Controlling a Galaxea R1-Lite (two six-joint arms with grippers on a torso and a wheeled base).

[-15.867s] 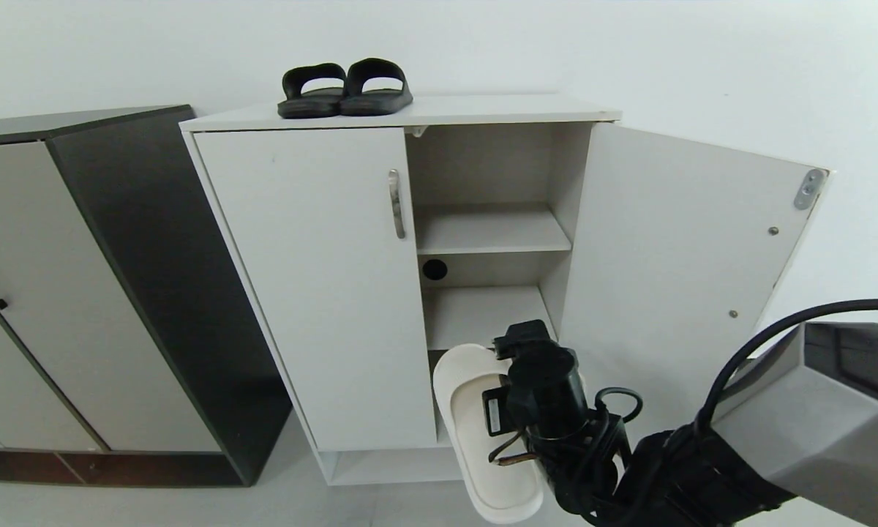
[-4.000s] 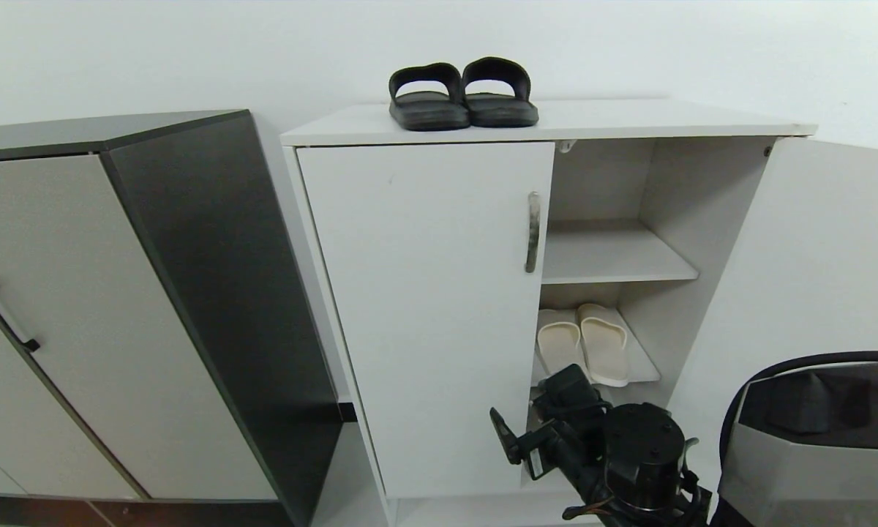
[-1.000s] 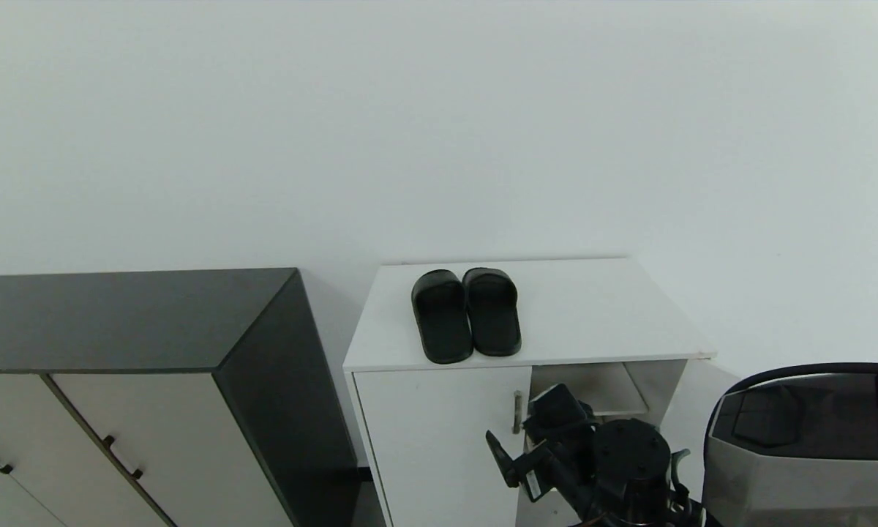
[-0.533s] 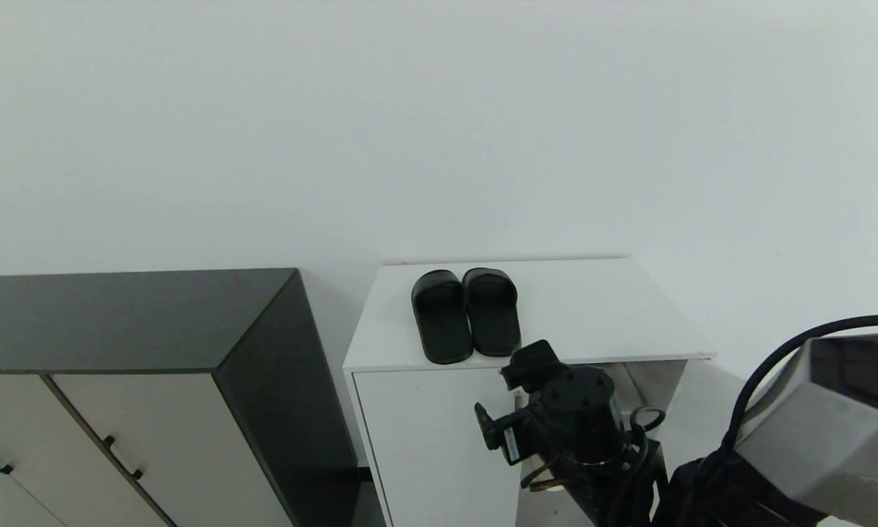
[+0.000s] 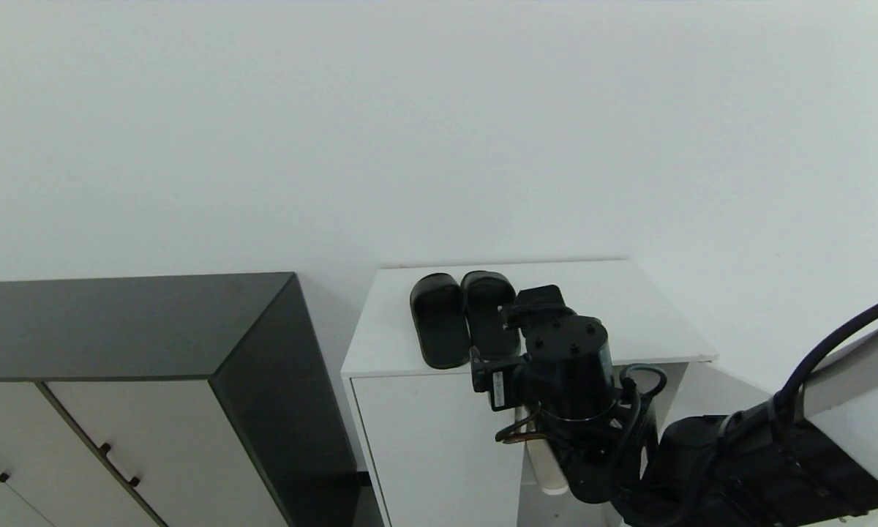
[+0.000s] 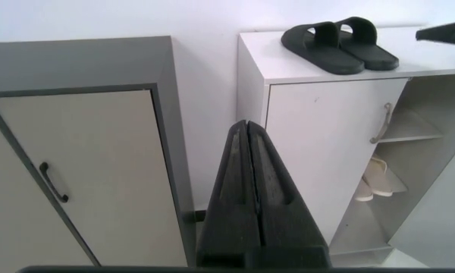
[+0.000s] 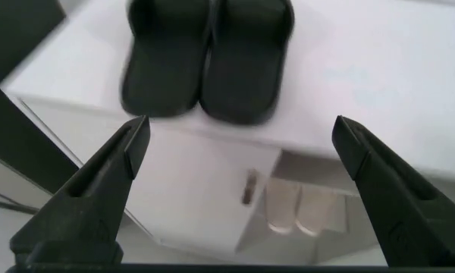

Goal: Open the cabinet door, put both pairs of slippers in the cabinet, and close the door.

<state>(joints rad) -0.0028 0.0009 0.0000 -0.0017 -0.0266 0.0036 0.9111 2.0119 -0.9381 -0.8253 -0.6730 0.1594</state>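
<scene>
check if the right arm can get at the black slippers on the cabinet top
Probably yes: the right pincer hangs open just in front of the black slippers, with nothing between them on the cabinet top.

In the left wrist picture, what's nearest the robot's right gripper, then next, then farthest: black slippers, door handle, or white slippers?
1. black slippers, on top of the cabinet, beside it.
2. door handle, lower, on the cabinet's front.
3. white slippers, lowest, inside it.
</scene>
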